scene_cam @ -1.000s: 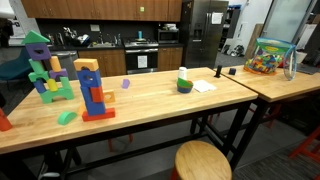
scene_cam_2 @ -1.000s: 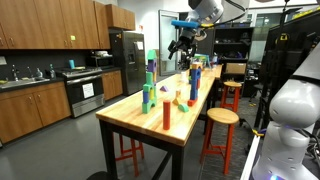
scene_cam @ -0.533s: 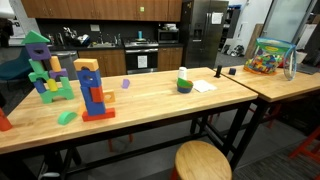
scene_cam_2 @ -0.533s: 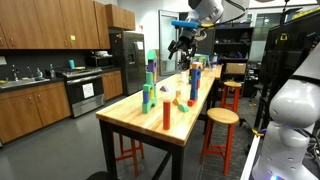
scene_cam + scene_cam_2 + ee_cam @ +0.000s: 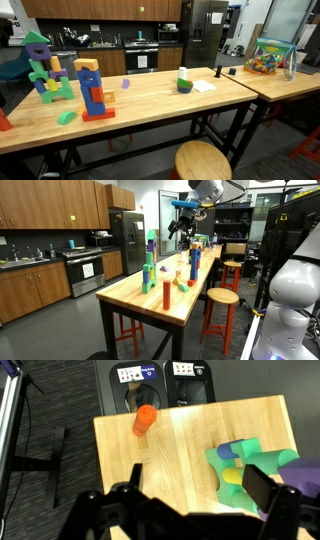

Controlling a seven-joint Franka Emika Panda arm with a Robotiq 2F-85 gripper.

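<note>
Wood of the tabletop lies well below the gripper, whose jaws stand spread wide, empty and touching nothing. In the wrist view the green block tower sits at two o'clock from it and the orange cylinder at eleven o'clock, near the table's end. This looks like a high hover before any approach; a pick would call for centring over the tower and descending squarely

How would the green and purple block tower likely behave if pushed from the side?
The block tower looks loosely stacked and tall on a narrow footing, so it would probably topple rather than slide. Its pieces look like soft foam, but they would likely scatter across the smooth wooden table.
</note>
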